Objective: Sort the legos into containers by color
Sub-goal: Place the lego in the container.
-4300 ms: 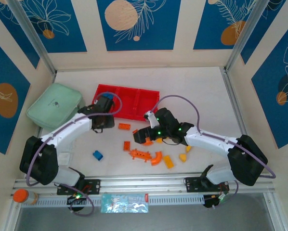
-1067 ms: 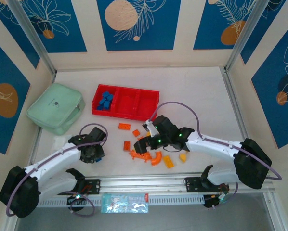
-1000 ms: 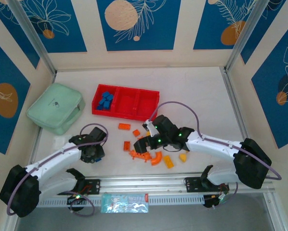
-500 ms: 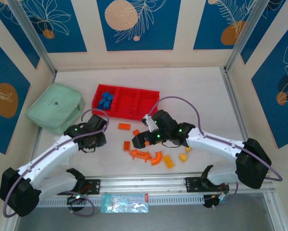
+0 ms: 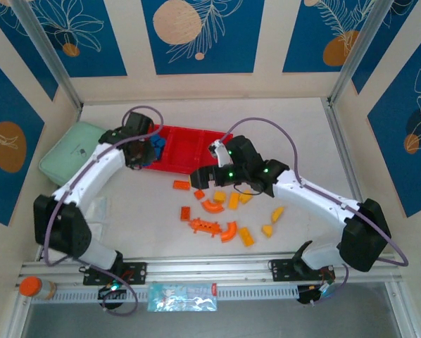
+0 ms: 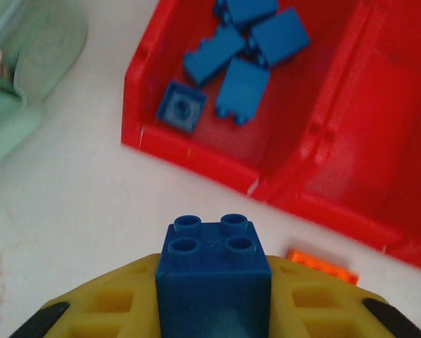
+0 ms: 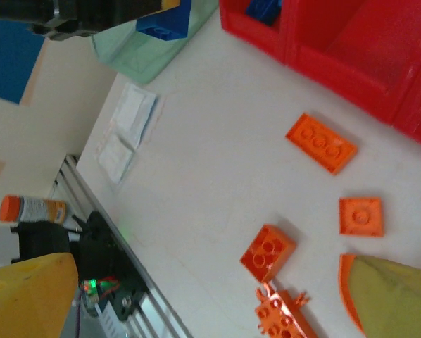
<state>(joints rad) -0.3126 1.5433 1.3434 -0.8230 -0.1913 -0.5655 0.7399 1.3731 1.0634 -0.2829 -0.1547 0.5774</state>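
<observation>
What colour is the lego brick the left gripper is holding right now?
Blue. The brick shows best in the left wrist view.

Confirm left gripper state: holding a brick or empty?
Holding. The left gripper is shut on a blue brick, studs up between its yellow fingers.

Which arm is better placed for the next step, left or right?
Left. The left pincer is shut on a blue brick just short of the tray compartment that holds the blue bricks. The right pincer is open and empty near the orange bricks.
</observation>
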